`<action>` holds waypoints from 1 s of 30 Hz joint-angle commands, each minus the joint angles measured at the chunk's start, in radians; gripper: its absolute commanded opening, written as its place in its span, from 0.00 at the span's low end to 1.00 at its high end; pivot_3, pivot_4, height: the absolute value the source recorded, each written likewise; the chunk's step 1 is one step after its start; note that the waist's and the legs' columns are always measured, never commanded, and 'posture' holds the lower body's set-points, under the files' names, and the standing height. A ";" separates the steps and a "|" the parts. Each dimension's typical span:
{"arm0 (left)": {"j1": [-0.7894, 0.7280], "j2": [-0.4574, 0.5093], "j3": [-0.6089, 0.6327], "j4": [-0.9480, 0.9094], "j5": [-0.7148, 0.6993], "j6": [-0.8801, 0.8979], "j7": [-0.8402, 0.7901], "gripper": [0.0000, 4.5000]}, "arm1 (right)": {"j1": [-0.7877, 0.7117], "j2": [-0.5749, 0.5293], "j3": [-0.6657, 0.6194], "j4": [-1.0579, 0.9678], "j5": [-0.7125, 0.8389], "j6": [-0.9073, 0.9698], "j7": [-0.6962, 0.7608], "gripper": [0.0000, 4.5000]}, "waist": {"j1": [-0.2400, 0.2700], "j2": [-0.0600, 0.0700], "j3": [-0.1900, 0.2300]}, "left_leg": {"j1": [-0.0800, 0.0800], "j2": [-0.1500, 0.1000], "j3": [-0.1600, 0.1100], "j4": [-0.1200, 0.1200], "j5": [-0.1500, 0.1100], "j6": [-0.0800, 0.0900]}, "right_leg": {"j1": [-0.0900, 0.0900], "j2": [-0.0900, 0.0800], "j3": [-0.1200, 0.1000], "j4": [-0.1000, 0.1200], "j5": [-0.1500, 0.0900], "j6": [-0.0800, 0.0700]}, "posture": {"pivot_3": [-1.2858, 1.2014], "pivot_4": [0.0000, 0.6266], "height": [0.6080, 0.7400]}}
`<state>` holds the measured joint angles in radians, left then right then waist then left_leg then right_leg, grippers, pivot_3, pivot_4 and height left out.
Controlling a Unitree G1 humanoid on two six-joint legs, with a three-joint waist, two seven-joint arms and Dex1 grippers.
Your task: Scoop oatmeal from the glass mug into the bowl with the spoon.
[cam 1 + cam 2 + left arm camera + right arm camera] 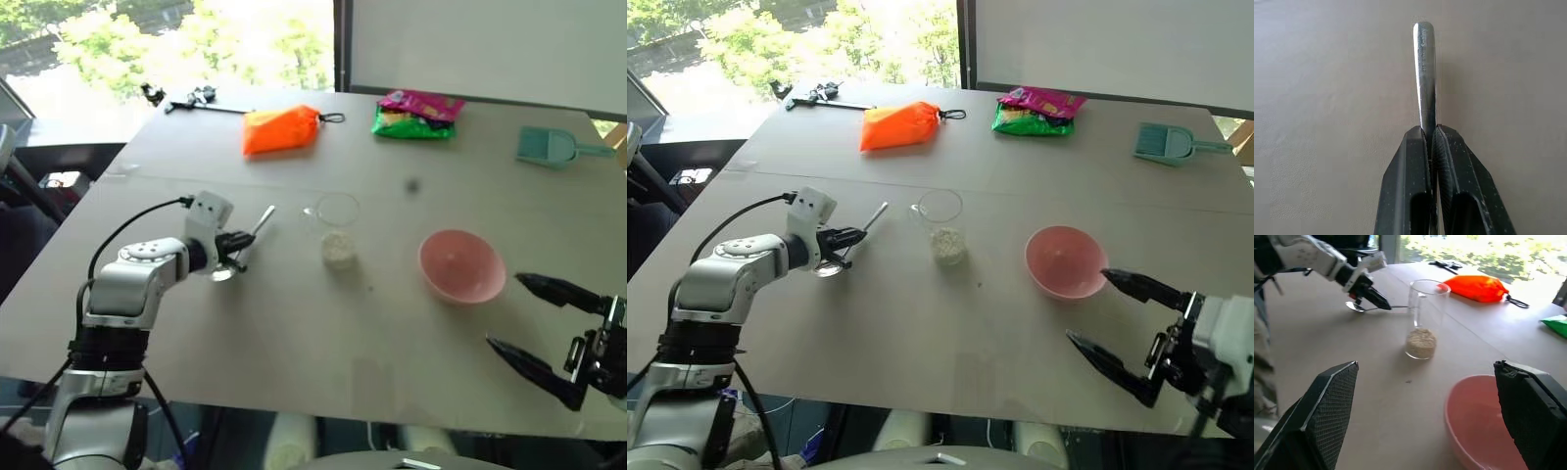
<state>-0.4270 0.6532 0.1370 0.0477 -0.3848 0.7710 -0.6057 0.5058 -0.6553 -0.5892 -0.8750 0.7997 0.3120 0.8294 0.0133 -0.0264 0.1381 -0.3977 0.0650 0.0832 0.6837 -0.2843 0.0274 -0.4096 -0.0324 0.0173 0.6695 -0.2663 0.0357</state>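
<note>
While the left gripper [238, 253] lies low over the pale table [294, 333] on the left side, its two black fingers [1410, 186] are pressed together on the handle of the slim, shiny silver metal spoon [257, 230]. That spoon is held low over the tabletop, its small oval head [222, 274] nearer the robot and its long handle running away toward the far right, its tip ending just short of the small clear glass mug [336, 227]. Upright near the middle of the table, the mug holds a small heap of pale, grainy oatmeal [339, 249] in its bottom. To its right, a little apart, sits the round, shallow pink bowl [460, 264]; nothing can be made out inside it. Near and right of the bowl, the right gripper [527, 323] hangs above the table edge with its fingers spread wide apart, holding nothing.

Along the far side lie a stuffed orange pouch [282, 129], a green and magenta snack packet [418, 115] and, at the far right, a teal plastic scoop [549, 147]. Some small dark tools [191, 99] rest at the far left corner.
</note>
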 commanded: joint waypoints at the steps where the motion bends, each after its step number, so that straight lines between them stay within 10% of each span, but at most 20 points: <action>1: -0.037 0.006 0.117 -0.116 -0.017 -0.164 0.008 0.01 | -0.101 -0.107 0.028 -0.079 0.181 0.132 -0.188 1.00 | -0.003 -0.001 0.002 | 0.000 0.000 0.000 0.000 0.000 0.000 | 0.000 0.000 0.000 0.000 0.000 0.000 | 0.52 0.24 1.00; 7: -0.201 -0.005 0.025 -0.229 0.019 -0.343 -0.052 0.01 | -0.690 -0.384 0.256 0.099 0.554 0.423 -0.670 1.00 | 0.001 -0.006 0.006 | 0.002 -0.002 0.000 0.004 0.000 0.000 | 0.001 -0.002 0.001 0.005 0.000 -0.001 | 0.52 0.24 1.00; 13: -0.339 -0.055 -0.109 -0.207 0.057 -0.508 -0.171 0.01 | -1.331 -0.071 0.557 0.453 0.710 0.551 -1.034 1.00 | -0.009 -0.004 0.008 | -0.002 -0.002 0.001 0.002 0.001 0.000 | -0.003 -0.001 0.003 0.004 0.000 0.000 | 0.52 0.24 1.00; 20: -0.379 -0.088 -0.132 -0.155 0.045 -0.558 -0.227 0.00 | -1.474 0.077 0.573 0.564 0.715 0.600 -1.094 0.55 | -0.007 -0.003 0.008 | -0.026 -0.003 -0.002 0.004 0.003 -0.004 | -0.025 -0.003 0.001 0.009 0.001 0.001 | 0.52 0.24 1.00; 30: -0.366 -0.095 -0.136 -0.143 0.042 -0.611 -0.285 0.00 | -1.506 0.183 0.559 0.624 0.665 0.617 -1.063 0.55 | -0.023 -0.003 0.008 | -0.034 -0.002 -0.006 0.011 0.004 -0.003 | -0.030 -0.001 -0.003 0.010 0.001 0.001 | 0.52 0.24 1.00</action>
<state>-0.7806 0.5585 -0.0100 -0.0674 -0.3367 0.1848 -0.8857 -0.9666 -0.4789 0.0035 -0.2397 1.4700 0.9344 -0.2458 -0.0099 -0.0292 0.1460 -0.4317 0.0631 0.0766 0.6960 -0.2806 0.0239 -0.4393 -0.0333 0.0147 0.6808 -0.2654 0.0368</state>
